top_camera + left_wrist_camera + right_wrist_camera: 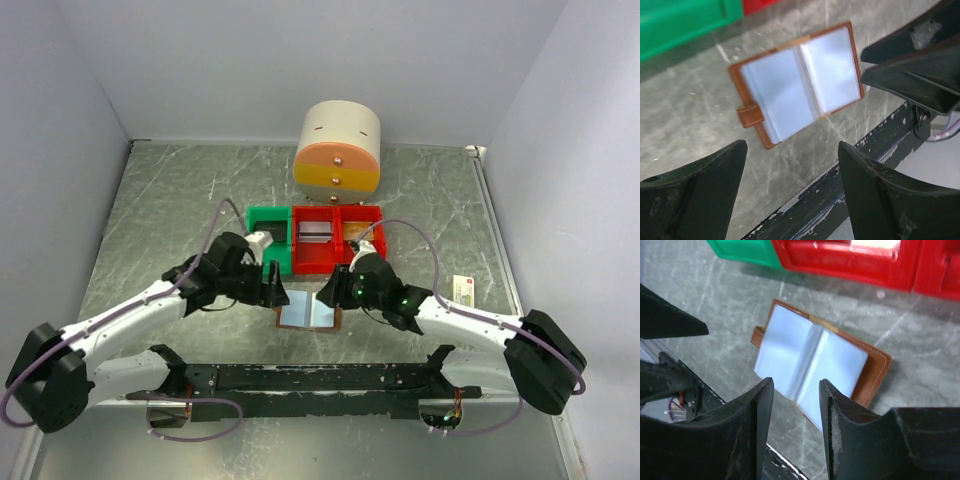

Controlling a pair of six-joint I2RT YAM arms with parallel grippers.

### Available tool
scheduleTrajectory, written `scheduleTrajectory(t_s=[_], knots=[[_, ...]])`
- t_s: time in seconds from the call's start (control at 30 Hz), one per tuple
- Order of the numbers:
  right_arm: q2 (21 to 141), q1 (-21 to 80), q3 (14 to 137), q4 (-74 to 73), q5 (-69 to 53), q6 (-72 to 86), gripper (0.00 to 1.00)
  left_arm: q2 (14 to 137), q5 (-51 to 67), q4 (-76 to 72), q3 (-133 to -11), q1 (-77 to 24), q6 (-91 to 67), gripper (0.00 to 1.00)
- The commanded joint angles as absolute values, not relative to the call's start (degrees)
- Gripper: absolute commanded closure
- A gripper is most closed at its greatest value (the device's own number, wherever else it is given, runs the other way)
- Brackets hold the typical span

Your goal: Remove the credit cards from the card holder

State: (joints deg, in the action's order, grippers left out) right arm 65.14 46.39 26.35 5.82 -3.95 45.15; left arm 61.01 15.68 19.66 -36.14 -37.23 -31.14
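Observation:
The brown card holder (pixel 308 316) lies open on the table, its pale blue-grey inner panels up and its clasp tab to the left. It also shows in the left wrist view (pixel 797 82) and the right wrist view (pixel 790 345). No card stands out from the panels. A pale grey card-like piece (pixel 313 232) lies in the middle red bin (pixel 313 262). My left gripper (pixel 276 294) (pixel 792 145) is open and empty, just left of the holder. My right gripper (pixel 326 292) (pixel 796 382) is open and empty, above the holder's right half.
A green bin (pixel 266 222) and a second red bin (pixel 372 215) flank the middle red one, just behind the holder. A round cream and orange drawer unit (pixel 338 148) stands further back. A cream box with a red mark (pixel 463 288) lies at right. A black rail (pixel 310 378) runs along the near edge.

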Motion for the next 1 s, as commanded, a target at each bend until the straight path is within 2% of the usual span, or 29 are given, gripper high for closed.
scheduleTrajectory(t_s=[0.0, 0.4, 0.5, 0.8, 0.87, 0.97], knots=[[65.9, 49.3, 25.2, 3.7, 2.7, 50.9, 0.58, 65.9, 15.0, 16.0, -38.4, -42.3, -33.2, 0.15], [67.9, 49.5, 22.4, 2.1, 3.7, 51.5, 0.58, 75.9, 9.0, 10.2, -36.5, -48.3, -35.8, 0.19], [69.8, 49.5, 21.8, 6.3, 1.1, 51.4, 0.63, 78.7, 8.2, 8.9, -36.6, -49.3, -36.1, 0.22], [75.1, 49.5, 21.8, 12.6, -1.8, 52.3, 0.89, 81.9, 6.8, 5.5, -35.6, -50.6, -38.2, 0.27], [75.9, 49.5, 22.1, 12.5, -2.2, 52.2, 0.94, 82.3, 7.1, 4.4, -35.5, -50.9, -38.7, 0.32], [77.5, 49.6, 23.1, 10.9, -2.1, 51.4, 0.96, 82.9, 6.6, 3.8, -36.2, -51.6, -39.2, 0.4]])
